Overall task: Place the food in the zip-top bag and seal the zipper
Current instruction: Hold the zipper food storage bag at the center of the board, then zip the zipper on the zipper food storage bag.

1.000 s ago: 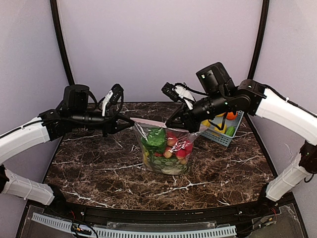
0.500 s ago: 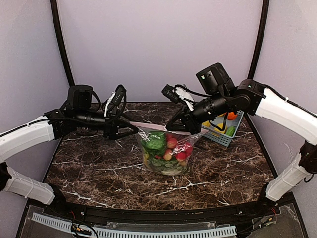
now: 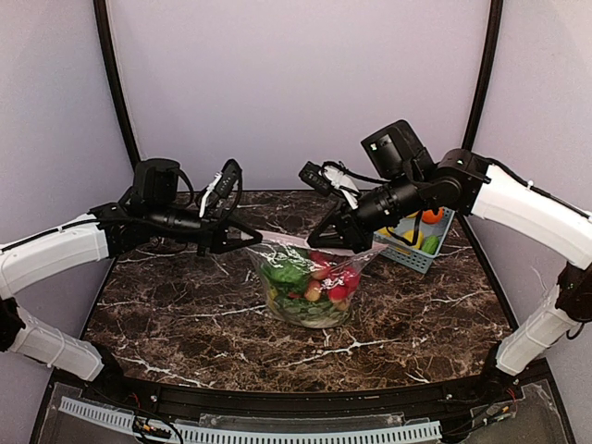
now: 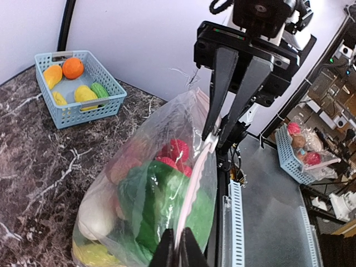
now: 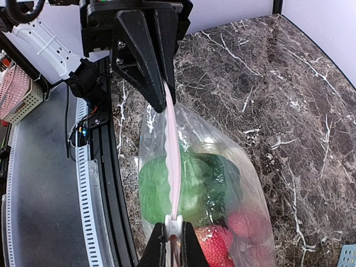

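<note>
Clear spotted plastic zip-top bag (image 4: 161, 119) holds green leafy toy vegetables (image 4: 161, 194) and round red toy fruits (image 4: 177, 149); left gripper (image 5: 166, 104) pinches an end of its pale pink zipper strip (image 5: 174, 156) and right gripper grips the white slider; behind the bag, blue slatted basket (image 4: 78, 111) holds orange and yellow toy pieces (image 4: 83, 93)

We see a dark marbled table (image 3: 185, 314). On it, the zip-top bag (image 3: 305, 298) stands below and between the left gripper (image 3: 253, 239) and right gripper (image 3: 320, 242); a blue basket (image 3: 414, 257) sits right of the latter.
</note>
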Action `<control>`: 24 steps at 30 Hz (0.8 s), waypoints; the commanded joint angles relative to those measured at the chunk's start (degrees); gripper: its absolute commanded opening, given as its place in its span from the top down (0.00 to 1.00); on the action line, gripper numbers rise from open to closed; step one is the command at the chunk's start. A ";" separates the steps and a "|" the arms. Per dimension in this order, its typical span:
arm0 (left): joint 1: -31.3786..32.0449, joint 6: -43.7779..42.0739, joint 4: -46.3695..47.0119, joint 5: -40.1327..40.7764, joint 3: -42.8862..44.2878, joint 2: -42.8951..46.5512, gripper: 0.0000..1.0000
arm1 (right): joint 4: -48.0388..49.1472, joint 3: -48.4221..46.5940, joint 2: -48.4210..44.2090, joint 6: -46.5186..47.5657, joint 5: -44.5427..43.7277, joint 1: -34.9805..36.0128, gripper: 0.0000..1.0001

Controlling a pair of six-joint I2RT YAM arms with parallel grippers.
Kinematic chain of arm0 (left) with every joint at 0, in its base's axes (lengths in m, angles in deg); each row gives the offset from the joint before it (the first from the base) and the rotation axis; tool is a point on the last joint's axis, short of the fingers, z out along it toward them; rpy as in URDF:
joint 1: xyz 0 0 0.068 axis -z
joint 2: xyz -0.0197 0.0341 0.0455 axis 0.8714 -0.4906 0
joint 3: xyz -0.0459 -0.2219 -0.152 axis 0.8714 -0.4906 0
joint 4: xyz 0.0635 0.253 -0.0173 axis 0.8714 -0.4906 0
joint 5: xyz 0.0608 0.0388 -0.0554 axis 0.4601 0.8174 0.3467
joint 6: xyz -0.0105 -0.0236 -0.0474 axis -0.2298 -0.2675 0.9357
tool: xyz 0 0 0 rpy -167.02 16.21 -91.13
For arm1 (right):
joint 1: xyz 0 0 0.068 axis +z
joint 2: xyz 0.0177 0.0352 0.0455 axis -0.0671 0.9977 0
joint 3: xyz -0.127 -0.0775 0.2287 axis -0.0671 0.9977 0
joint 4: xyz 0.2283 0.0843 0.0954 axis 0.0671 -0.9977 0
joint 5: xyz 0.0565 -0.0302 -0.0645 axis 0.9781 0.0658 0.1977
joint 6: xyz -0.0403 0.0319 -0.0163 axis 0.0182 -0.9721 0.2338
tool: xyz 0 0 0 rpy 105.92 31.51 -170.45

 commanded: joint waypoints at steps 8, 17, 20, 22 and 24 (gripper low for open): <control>0.19 -1.52 -0.41 6.57 0.19 3.69 0.99 | 0.18 0.48 -1.34 -1.14 -1.50 -0.34 1.00; -0.94 -2.86 -2.50 11.88 0.09 5.65 0.99 | 0.13 0.21 -2.24 -1.53 -5.13 -0.35 1.00; -1.04 -2.95 -2.75 12.46 -0.12 6.19 0.99 | 0.14 0.27 -2.18 -1.78 -6.04 -0.34 1.00; -1.08 -3.04 -3.06 12.90 -0.26 6.38 0.99 | 0.21 0.52 -2.20 -1.79 -6.35 -0.34 1.00; -1.17 -3.12 -3.26 13.44 -0.40 6.60 0.99 | 0.20 0.79 -2.16 -1.88 -6.62 -0.35 1.00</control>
